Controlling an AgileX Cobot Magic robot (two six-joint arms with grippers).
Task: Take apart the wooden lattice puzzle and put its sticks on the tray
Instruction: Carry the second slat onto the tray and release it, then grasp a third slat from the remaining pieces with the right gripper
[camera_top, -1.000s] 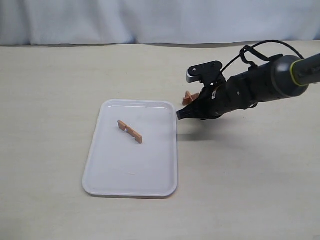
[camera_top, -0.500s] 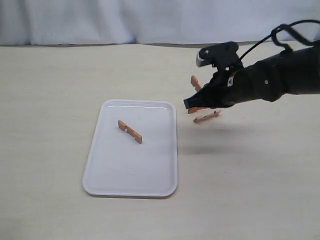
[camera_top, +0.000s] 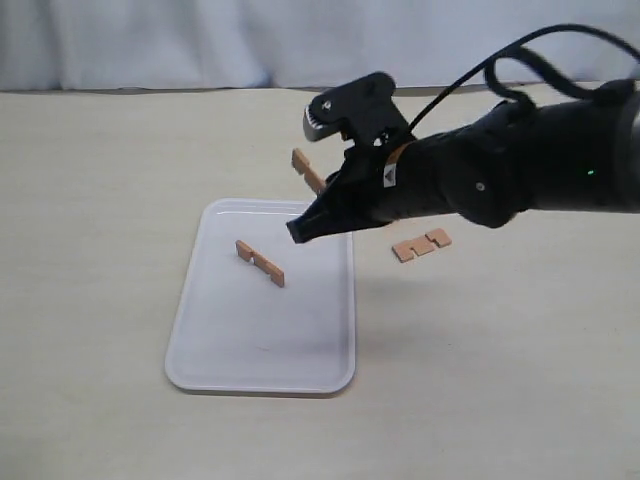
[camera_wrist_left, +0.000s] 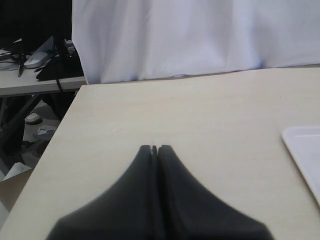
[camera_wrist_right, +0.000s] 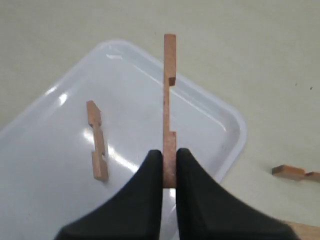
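The right fingers (camera_wrist_right: 147, 200) pinch the held stick (camera_wrist_right: 170, 100) by its near end, set on edge, so most of its length juts clear ahead of them. It appears to hang above the tray (camera_top: 205, 345) near the 1 o'clock corner; I judge this the carrying step, with release not yet made. That end grip should let the stick drop free.

A second stick (camera_top: 260, 263) stands on its narrow edge on the tray, toward 11 o'clock of its middle; a third stick (camera_top: 421, 243) lies on the desk (camera_top: 500, 380) at 2 o'clock off the tray, apart from the rim. No whole lattice shows.

The left fingers (camera_wrist_left: 130, 205) are pressed together on nothing, over the desk beside a tray corner, likely to keep clear.

No brand or writing is readable; a pale mark on the right arm (camera_top: 520, 180) is too small to read.
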